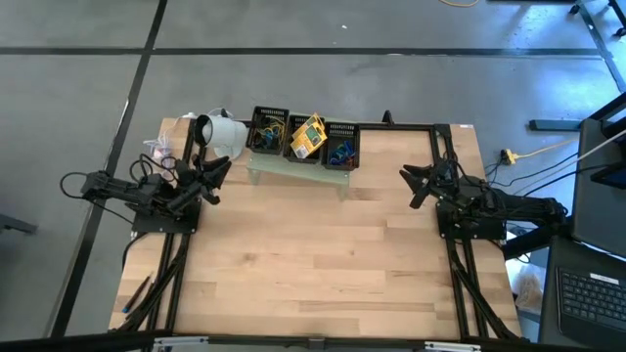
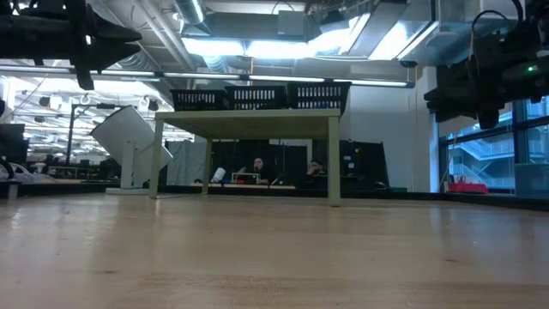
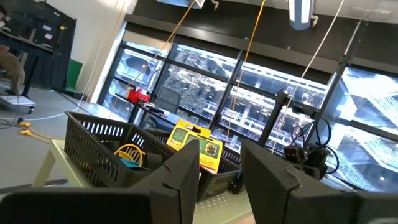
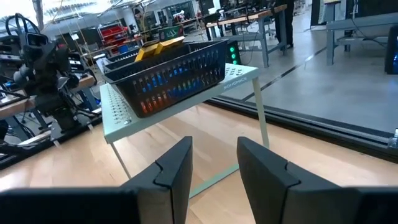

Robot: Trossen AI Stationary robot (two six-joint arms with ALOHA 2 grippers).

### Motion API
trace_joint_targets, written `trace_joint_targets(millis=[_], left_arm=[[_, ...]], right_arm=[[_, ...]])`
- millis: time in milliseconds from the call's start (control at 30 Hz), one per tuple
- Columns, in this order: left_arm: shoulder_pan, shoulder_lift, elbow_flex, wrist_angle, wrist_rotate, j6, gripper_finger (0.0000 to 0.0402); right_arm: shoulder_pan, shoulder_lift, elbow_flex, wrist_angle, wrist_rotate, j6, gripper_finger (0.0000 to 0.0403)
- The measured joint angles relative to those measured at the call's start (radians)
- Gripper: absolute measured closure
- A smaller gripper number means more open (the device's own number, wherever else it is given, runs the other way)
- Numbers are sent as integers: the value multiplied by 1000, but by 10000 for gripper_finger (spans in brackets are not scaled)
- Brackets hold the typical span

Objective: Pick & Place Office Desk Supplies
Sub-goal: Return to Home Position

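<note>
We find the office supplies gathered in three black bins point(image 1: 341, 125) standing side by side on the pale green riser point(image 1: 293, 168) at the table's point(image 1: 313, 264) far edge. A yellow-green card box point(image 1: 309, 135) lies in the middle bin, and small coloured loops point(image 1: 271, 127) lie in the outer ones. The left gripper point(image 1: 220, 181) hovers just beside the riser's left end, near the white cup-shaped object point(image 1: 223, 135). The right gripper point(image 1: 411, 188) hangs well apart on the right. Both have fingers spread — nothing between them.
</note>
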Motion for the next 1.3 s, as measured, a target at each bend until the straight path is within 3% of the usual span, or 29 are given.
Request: trace_joint_targets(millis=[600, 1100, 1300], left_arm=[[0, 0, 0, 0, 0, 0, 290], [0, 0, 0, 0, 0, 0, 290], [0, 0, 0, 0, 0, 0, 290]], right_arm=[[0, 0, 0, -2, -32, -21, 272], [0, 0, 0, -5, -201, -19, 272], [0, 0, 0, -7, -210, -19, 272]])
